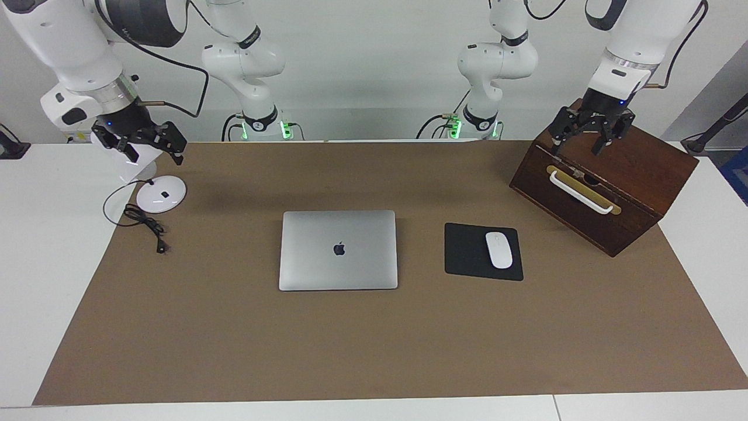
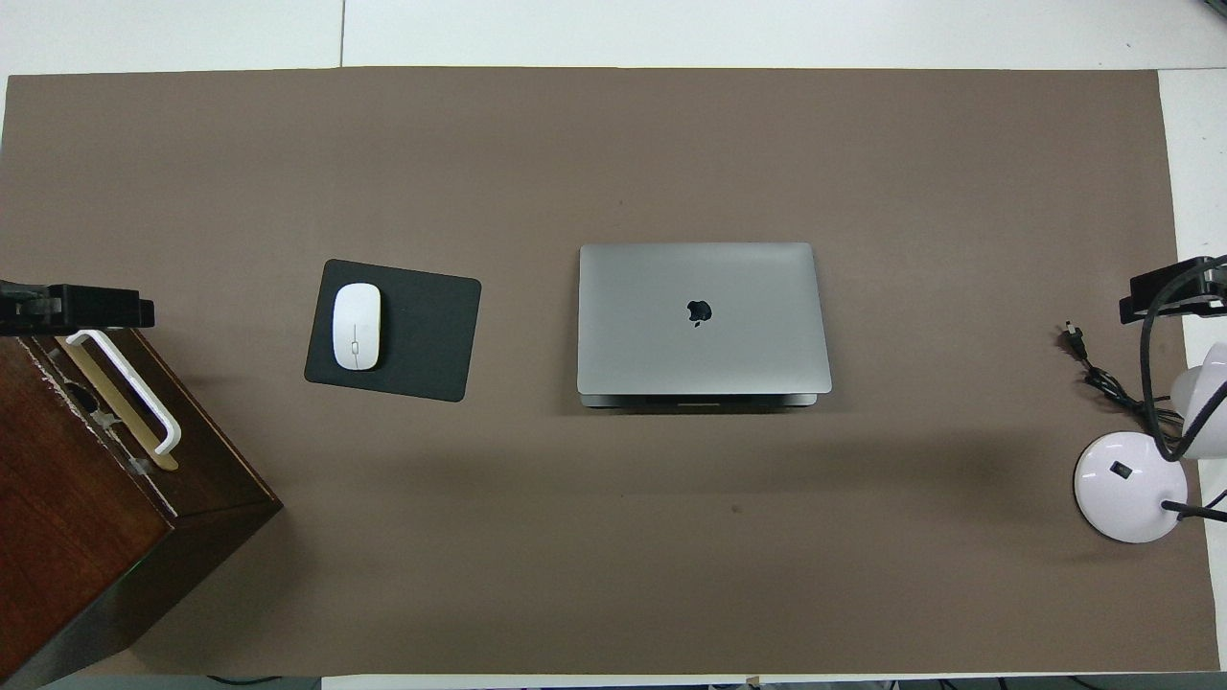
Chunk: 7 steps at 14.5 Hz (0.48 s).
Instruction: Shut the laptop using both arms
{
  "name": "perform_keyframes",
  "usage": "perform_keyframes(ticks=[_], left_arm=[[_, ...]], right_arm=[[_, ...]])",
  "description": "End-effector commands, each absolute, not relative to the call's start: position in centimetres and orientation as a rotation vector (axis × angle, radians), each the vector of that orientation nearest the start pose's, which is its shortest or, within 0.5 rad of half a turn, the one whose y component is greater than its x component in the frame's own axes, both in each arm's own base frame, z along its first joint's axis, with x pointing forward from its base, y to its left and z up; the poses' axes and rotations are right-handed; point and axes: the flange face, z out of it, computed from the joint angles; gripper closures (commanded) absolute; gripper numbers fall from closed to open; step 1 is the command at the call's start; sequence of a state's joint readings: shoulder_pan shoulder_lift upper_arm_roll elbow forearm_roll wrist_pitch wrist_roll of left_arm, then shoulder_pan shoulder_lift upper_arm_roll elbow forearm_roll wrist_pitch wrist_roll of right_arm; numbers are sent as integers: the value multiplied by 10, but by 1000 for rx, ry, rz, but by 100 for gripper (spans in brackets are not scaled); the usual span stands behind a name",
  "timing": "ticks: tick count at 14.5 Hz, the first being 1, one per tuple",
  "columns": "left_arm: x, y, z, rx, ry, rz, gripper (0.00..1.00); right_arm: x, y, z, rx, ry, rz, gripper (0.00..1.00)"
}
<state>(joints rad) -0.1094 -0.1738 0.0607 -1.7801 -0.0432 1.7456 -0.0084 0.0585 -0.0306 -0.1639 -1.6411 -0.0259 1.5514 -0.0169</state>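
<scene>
laptop shut flat, right arm parked at its table end, left arm still moving at its own.

i see the laptop [image 1: 338, 250] closed mid-mat, beside the mouse pad [image 1: 470, 252]. my left gripper [image 1: 590, 135] hangs over the wooden box [image 1: 637, 175], fingers spread, holding nothing; my right gripper [image 1: 140, 142] hangs above the lamp base [image 1: 161, 193], fingers parted, empty.

Closed laptop [image 1: 338, 250] lies mid-table; beside it, toward the left arm's end, a mouse pad [image 1: 467, 252] (mouse [image 1: 499, 249] on it); wooden box [image 1: 613, 193] nearer the robots; lamp [image 1: 160, 193] toward the right arm's end.
</scene>
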Motion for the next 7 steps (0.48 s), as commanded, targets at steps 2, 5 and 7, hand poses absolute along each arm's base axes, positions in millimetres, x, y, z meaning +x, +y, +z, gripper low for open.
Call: perform_keyframes(ticks=[2,5,7], left_arm=[[529,-11,650,-3172,23,-160,0],[541,1,656,-3177,-14,-64,0],[549,10,658,-3175,-40,-47,0]], right_arm=[[531,-68,607,-3164,97,66,0],[530,-71,607,-3181,94,73,0],[530,-71,606,-3180,97,76,0]])
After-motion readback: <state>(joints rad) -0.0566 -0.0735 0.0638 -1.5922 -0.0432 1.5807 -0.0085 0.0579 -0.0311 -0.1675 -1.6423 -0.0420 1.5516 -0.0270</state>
